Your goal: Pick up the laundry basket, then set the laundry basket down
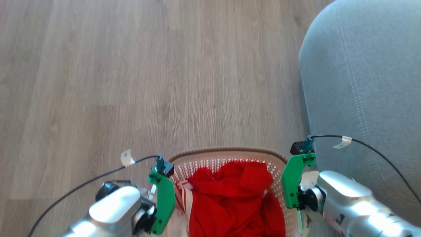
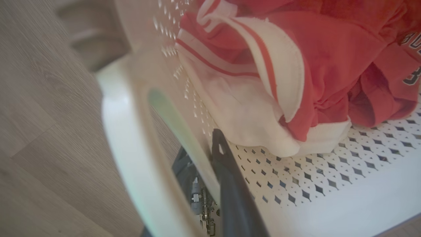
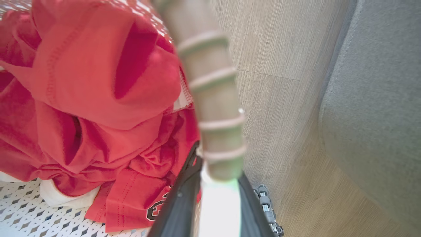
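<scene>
The laundry basket (image 1: 227, 154), white lattice with a brown woven rim, sits at the bottom middle of the head view between my two arms. It holds a heap of red and white clothes (image 1: 236, 197). My left gripper (image 2: 200, 148) is shut on the basket's left wall beside the white handle (image 2: 131, 141), one dark finger (image 2: 230, 184) inside and one outside. At the opposite side my right gripper (image 3: 218, 171) is shut on the rim (image 3: 213, 98), a finger on each side. Whether the basket's bottom touches the floor I cannot tell.
A grey upholstered sofa (image 1: 361, 82) stands close on the right, just beyond my right arm (image 1: 348, 200). Wood-plank floor (image 1: 131, 82) stretches ahead and to the left. Black cables run from both green wrist brackets (image 1: 294, 181).
</scene>
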You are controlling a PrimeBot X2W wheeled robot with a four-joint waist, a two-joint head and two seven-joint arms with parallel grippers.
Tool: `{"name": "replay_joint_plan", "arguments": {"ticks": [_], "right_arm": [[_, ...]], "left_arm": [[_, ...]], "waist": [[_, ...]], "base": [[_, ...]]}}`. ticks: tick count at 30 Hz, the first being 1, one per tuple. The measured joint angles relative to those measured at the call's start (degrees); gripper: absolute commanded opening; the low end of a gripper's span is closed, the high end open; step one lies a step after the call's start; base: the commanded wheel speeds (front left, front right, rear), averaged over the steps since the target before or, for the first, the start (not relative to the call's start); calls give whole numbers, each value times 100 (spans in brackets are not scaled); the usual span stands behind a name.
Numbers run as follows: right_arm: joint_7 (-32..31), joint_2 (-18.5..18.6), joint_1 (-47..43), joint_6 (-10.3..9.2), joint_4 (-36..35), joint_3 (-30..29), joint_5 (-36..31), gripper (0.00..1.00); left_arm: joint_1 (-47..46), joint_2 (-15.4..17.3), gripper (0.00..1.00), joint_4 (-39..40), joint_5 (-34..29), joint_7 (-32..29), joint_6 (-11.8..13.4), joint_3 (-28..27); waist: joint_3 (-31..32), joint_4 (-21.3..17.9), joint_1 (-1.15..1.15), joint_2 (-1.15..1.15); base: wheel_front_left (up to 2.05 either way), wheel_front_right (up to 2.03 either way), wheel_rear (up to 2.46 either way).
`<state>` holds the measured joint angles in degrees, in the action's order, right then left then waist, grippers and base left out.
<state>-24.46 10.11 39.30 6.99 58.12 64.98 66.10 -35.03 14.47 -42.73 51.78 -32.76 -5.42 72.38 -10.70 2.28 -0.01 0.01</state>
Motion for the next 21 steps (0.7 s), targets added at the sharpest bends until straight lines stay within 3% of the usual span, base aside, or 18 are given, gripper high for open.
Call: {"name": "replay_joint_plan", "arguments": {"ticks": [21], "right_arm": [[1,-54,-336,0,-12,337,345,0]], "left_arm": [[469,115,0,94,177,-2,1,65]], "waist": [[651,179,0,-1]], "base": [[0,0,0]]}}
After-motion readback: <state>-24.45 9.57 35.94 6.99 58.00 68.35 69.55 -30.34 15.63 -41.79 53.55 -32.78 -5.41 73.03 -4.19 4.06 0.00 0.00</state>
